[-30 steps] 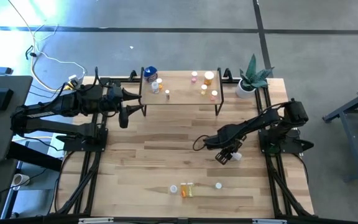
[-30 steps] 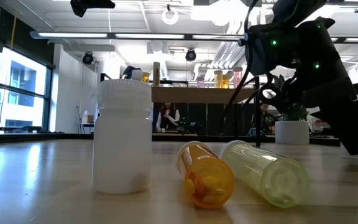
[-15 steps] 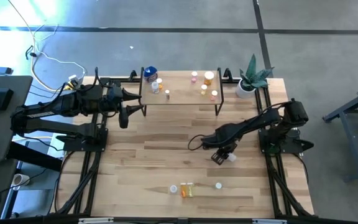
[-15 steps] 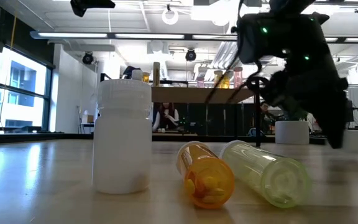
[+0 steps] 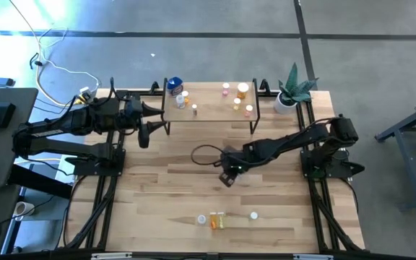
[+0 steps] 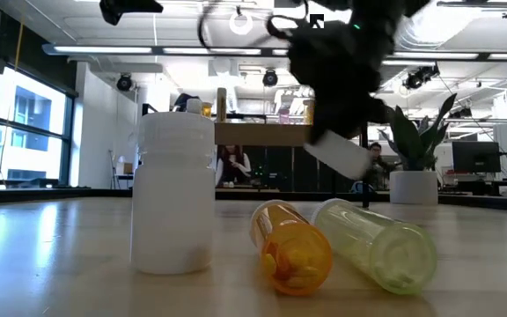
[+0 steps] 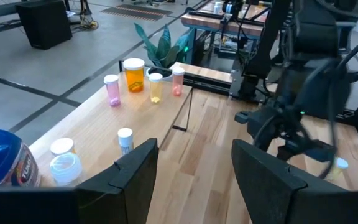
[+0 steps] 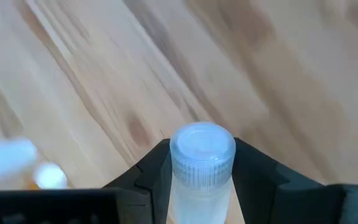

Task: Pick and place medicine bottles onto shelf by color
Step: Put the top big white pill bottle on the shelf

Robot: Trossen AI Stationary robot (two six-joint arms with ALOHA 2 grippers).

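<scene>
Shifted toward mid-table, right fingers (image 8: 202, 186) grip white vial (image 8: 201, 163) (airborne) — potted plant (image 5: 292, 90) behind.

From overhead I can't make out the small white bottle (image 5: 227, 178) under the right gripper (image 5: 227, 175); the dark fingers hide it. In the low view that gripper (image 6: 337, 132) is a smeared black mass and its white bottle (image 6: 340, 155) blurs. The big blue-topped bottle (image 7: 4, 159) left of the light-wood shelf (image 7: 107, 124) is cut off. Labels near it are too small to read.
</scene>
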